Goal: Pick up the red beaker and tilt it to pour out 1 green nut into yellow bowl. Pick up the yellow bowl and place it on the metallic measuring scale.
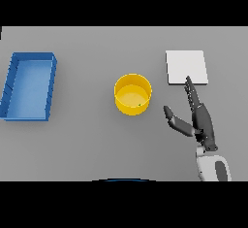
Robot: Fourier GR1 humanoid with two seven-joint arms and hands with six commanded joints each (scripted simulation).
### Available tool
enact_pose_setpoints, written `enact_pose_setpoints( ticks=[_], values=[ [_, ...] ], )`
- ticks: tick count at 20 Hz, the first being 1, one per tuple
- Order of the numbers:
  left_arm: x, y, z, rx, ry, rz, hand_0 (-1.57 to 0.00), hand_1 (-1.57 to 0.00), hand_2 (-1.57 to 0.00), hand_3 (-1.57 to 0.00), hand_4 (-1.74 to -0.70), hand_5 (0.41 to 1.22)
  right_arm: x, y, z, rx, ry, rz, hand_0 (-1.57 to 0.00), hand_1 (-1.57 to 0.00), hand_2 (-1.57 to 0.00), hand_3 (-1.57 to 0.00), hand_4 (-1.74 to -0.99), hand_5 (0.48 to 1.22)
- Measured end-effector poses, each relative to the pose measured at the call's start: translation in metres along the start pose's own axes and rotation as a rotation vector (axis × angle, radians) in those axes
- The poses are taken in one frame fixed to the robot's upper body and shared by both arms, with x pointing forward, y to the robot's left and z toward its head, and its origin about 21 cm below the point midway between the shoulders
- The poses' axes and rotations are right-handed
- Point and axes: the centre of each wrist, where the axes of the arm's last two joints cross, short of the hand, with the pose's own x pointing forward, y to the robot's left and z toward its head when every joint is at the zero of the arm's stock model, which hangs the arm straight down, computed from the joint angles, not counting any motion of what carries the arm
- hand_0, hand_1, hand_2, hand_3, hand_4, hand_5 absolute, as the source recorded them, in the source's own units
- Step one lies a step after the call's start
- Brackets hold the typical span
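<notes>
1. The right hand (201, 120) hovers open, fingers straight and thumb spread, apparently readying to grasp the bowl.
2. The yellow bowl (132, 94) stands upright to the hand's left, apart from it; a small green speck, probably the nut, lies inside.
3. The metallic scale (187, 67) sits just ahead of the fingertips.
4. A blue tray (29, 86) lies far left, leaving open table between.
5. No red beaker is visible; the left hand is out of view.
</notes>
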Motion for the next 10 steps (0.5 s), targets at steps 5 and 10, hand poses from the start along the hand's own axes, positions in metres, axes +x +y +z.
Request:
enact_pose_setpoints(
  ticks=[5,10],
  values=[
    [-0.070,-0.073,0.008,0.031,0.278,0.304,-1.57,-1.57,-1.57,-1.56,-1.74,1.221,0.002,-0.001,-0.005,0.019,-0.001,0.034,0.00,0.00,0.00,0.00,-1.142,0.628],
    [-0.106,-0.132,0.028,0.066,0.483,0.591,-1.57,-1.57,-1.57,-1.57,-1.74,1.221,-0.003,-0.001,-0.001,0.038,0.019,0.023,0.00,0.00,0.00,0.00,-1.129,0.659]
  ],
)
